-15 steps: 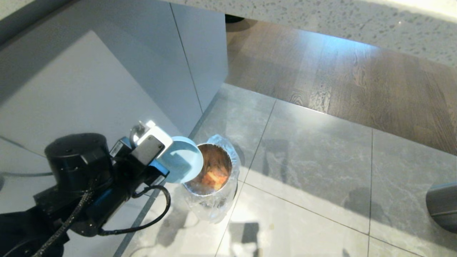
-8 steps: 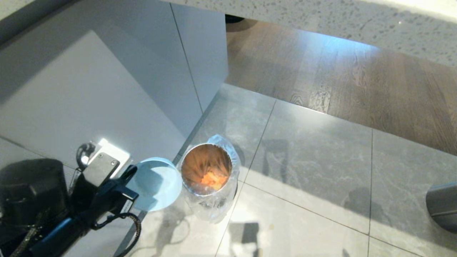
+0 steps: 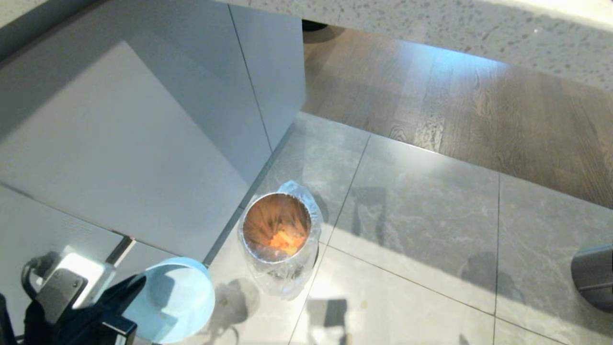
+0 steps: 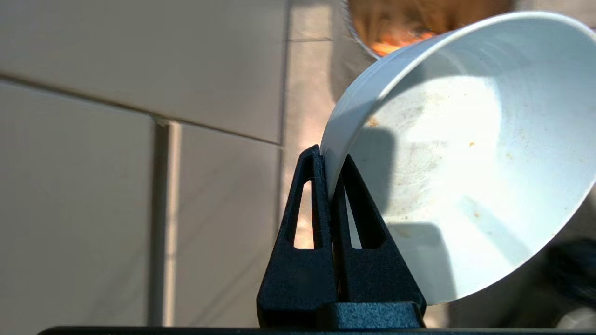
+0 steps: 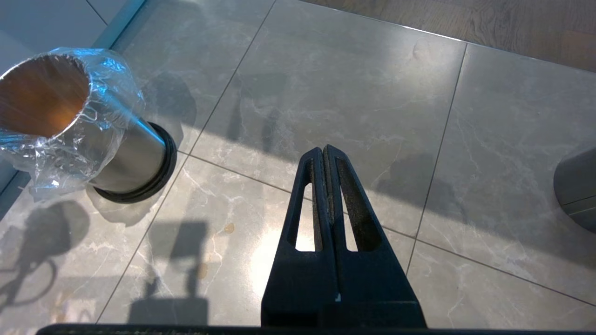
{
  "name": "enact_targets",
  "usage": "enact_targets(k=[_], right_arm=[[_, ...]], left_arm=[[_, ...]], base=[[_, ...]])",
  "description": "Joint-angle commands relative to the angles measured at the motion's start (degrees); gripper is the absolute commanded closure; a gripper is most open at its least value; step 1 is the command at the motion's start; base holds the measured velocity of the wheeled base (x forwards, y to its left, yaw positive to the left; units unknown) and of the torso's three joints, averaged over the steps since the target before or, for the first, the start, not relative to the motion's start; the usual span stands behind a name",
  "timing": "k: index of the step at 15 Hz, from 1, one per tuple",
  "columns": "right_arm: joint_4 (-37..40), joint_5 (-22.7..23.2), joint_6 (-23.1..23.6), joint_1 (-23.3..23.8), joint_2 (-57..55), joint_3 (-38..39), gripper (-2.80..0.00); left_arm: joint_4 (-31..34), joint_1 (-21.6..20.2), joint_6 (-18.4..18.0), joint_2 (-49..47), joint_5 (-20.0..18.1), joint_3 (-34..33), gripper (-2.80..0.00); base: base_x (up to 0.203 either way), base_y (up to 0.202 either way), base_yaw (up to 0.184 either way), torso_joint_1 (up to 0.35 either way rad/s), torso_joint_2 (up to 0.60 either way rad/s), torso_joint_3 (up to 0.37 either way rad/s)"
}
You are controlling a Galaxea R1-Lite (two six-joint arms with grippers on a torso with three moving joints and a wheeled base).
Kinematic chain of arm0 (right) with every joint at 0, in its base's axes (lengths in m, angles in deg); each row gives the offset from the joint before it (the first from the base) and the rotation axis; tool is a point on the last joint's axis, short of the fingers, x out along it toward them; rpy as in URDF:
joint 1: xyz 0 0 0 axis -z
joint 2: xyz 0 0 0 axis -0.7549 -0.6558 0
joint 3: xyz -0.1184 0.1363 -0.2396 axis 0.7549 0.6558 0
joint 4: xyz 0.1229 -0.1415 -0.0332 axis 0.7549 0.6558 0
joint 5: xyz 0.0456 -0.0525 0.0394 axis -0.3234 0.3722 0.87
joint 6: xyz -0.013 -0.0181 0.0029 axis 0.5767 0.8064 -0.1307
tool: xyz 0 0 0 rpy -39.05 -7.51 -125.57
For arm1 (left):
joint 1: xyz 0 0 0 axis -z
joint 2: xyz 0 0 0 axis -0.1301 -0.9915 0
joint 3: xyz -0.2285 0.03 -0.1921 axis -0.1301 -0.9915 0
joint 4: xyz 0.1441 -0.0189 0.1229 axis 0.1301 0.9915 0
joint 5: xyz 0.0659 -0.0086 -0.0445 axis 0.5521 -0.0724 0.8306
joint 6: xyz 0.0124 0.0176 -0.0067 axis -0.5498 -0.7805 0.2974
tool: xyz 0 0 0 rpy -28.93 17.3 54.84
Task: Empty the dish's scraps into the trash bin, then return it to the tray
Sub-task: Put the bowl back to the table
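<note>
Left gripper (image 4: 331, 160): jaws clenched on the rim of the dish (image 3: 175, 299), low at 7 o'clock in the head view, beside and apart from the trash bin (image 3: 280, 242). Scraps (image 3: 285, 238) lie inside the bin; dish shows only smears. Tray not in view. Likely step: carry back. Advice: keep the thin rim pinch firm, level the dish, swing slowly. Right gripper (image 5: 327, 151) idle over the floor, jaws pressed together, empty.

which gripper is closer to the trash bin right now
Left. The left gripper, shut on the dish rim, is just beside the trash bin. The right gripper hangs shut over bare floor, farther off.
</note>
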Motion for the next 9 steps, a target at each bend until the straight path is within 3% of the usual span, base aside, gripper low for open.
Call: enact_targets(k=[1, 5, 9], right_arm=[[0.01, -0.02, -0.02, -0.01, 0.02, -0.04, 0.00], [-0.06, -0.02, -0.02, -0.01, 0.02, 0.04, 0.00], [-0.03, -0.02, -0.02, -0.01, 0.02, 0.04, 0.00]], left_arm=[[3.03, -0.13, 2.91, 5.34, -2.05, -1.27, 0.00], [10.72, -0.49, 8.46, 13.99, -3.20, -2.32, 0.00], [22.17, -4.77, 10.02, 26.93, -3.25, -2.36, 0.00]], base=[[0.000, 0.000, 0.000, 0.000, 0.00, 0.000], [0.000, 0.000, 0.000, 0.000, 0.00, 0.000], [0.000, 0.000, 0.000, 0.000, 0.00, 0.000]])
